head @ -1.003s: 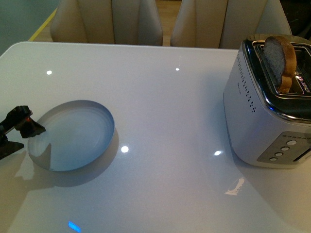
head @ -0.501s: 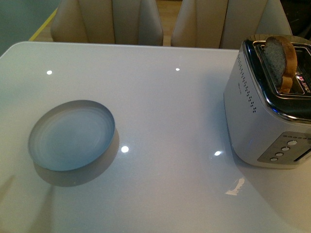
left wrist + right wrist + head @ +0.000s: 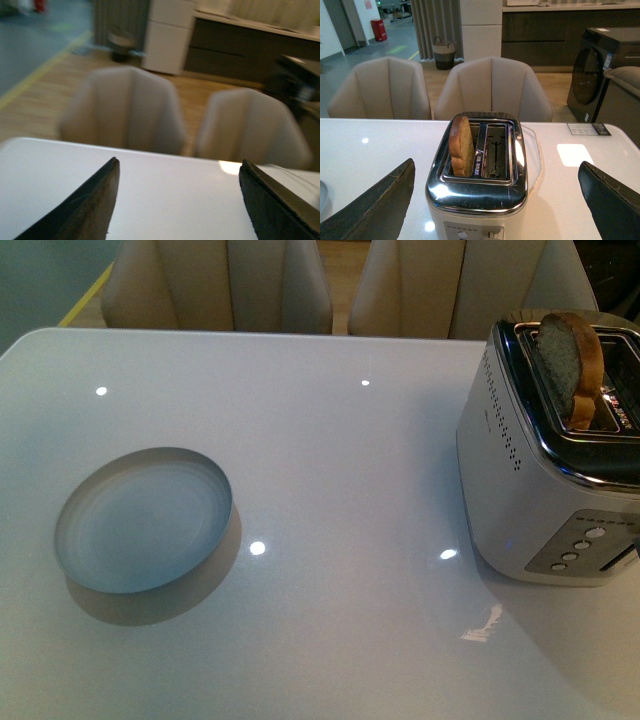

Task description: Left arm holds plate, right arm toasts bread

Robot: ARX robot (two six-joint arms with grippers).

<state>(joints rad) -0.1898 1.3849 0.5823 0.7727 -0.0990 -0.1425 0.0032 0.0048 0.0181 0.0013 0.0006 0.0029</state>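
The pale blue-grey plate [image 3: 143,520] lies empty on the white table at the left in the front view. The bread slice [image 3: 566,368] stands upright in the left slot of the silver toaster [image 3: 530,470] at the right, its top half sticking out; it also shows in the right wrist view [image 3: 461,146]. My left gripper [image 3: 180,172] is open and empty over bare table, out of the front view. My right gripper [image 3: 497,175] is open, its jaws wide either side of the toaster [image 3: 477,190], held back from it.
Two beige chairs [image 3: 220,285] stand behind the table's far edge. The toaster's second slot [image 3: 496,151] is empty. Its buttons [image 3: 580,548] face the table's front. A small edge of the plate [image 3: 322,194] shows in the right wrist view.
The left gripper, which touched the plate's left rim a second ago, has drawn back out of the front view. The plate and toaster sit slightly further left in the frame.
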